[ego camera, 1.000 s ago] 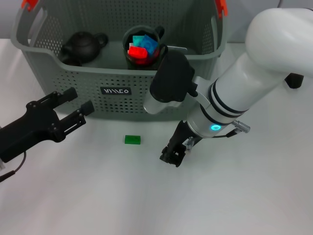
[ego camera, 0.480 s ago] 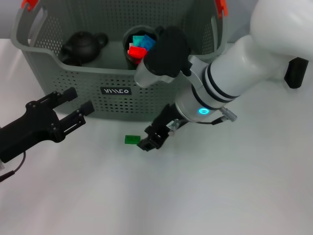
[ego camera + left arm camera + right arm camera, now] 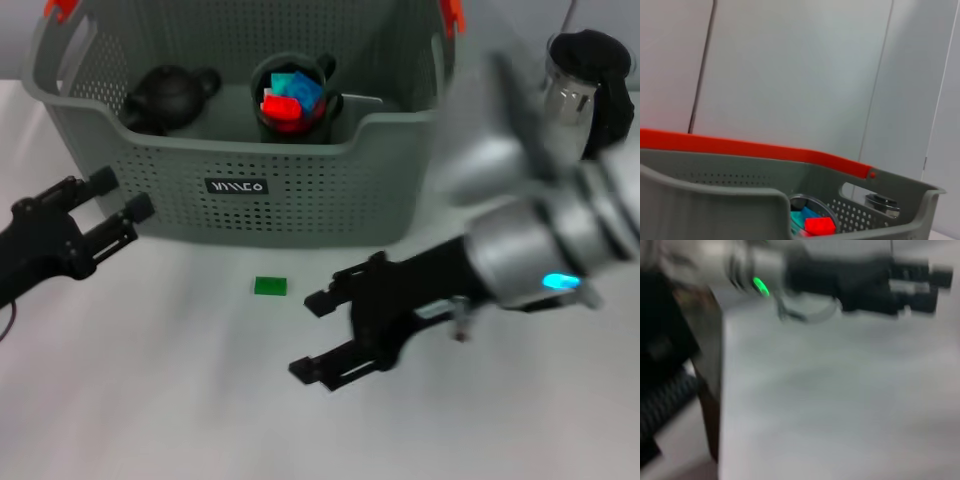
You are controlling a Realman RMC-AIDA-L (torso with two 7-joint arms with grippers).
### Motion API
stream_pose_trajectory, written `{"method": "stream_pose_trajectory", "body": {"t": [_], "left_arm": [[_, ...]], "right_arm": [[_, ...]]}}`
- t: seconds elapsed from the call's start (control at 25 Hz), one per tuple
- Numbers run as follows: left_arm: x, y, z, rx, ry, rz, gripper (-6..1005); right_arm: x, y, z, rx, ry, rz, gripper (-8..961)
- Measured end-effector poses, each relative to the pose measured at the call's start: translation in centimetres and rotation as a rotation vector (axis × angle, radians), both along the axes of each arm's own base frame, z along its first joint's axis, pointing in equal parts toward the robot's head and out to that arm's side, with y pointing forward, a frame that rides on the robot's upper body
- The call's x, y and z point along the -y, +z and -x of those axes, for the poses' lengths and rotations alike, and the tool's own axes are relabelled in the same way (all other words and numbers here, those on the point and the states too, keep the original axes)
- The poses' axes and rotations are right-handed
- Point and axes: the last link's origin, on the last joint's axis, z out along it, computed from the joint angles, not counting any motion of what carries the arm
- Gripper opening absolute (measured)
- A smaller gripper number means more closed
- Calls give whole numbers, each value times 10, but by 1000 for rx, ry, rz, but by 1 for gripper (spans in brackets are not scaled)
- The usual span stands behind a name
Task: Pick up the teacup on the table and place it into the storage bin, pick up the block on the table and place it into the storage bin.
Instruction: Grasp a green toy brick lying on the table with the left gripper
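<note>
1. One storage bin (image 3: 250, 150) stands on the white surface (image 3: 150, 400), beyond both tools. It is grey and perforated, with a black label on its front and orange clips at its top corners.
2. Two arms are out. The right tool (image 3: 325, 335) hovers low over the surface in front of the bin, its two black fingers spread wide and released, holding nothing. The left tool (image 3: 115, 205) hangs off the bin's front left corner, its fingers likewise apart and empty.
3. One dark teapot (image 3: 170, 95) sits inside the bin, at the end nearer the left tool.
4. One teacup (image 3: 293, 95) already stands inside the bin, beside the teapot and straight beyond the right tool. It holds several red and teal blocks, too closely heaped to count.
5. One green block (image 3: 270, 286) lies flat on the surface, just beside the right tool's upper finger on the side toward the left tool, between that tool and the bin's front wall. Nothing touches it.
6. The head view alone shows the green block and the teapot. The left wrist view looks over the bin's rim to the cup and a red block, with a pale wall behind. The right wrist view is smeared; it shows bare surface and a dark arm with a green light, and I cannot tell more.
</note>
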Motion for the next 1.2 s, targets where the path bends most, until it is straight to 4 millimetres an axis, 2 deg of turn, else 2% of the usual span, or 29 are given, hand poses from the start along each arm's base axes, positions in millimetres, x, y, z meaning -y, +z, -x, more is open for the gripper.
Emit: {"method": "stream_pose_trajectory", "body": {"t": [0.12, 0.32, 0.44, 0.6, 0.84, 1.0, 1.2], "left_arm": [[-7, 5, -3, -13, -15, -4, 628], [-17, 11, -9, -21, -37, 23, 628], [-18, 15, -13, -30, -59, 67, 627], [-14, 19, -22, -65, -110, 165, 627], [-6, 22, -46, -176, -209, 440, 627], [-23, 30, -75, -415, -150, 625, 627], [-50, 39, -110, -681, -82, 625, 628]], "right_arm": [[9, 25, -24, -172, -12, -29, 781], [22, 57, -75, -513, -13, -145, 818], [34, 66, -112, -683, -38, -251, 825], [53, 69, -146, -770, -84, -376, 826], [68, 70, -162, -746, -102, -380, 825], [71, 70, -165, -730, -111, -366, 825], [72, 76, -170, -723, -128, -375, 825]]}}
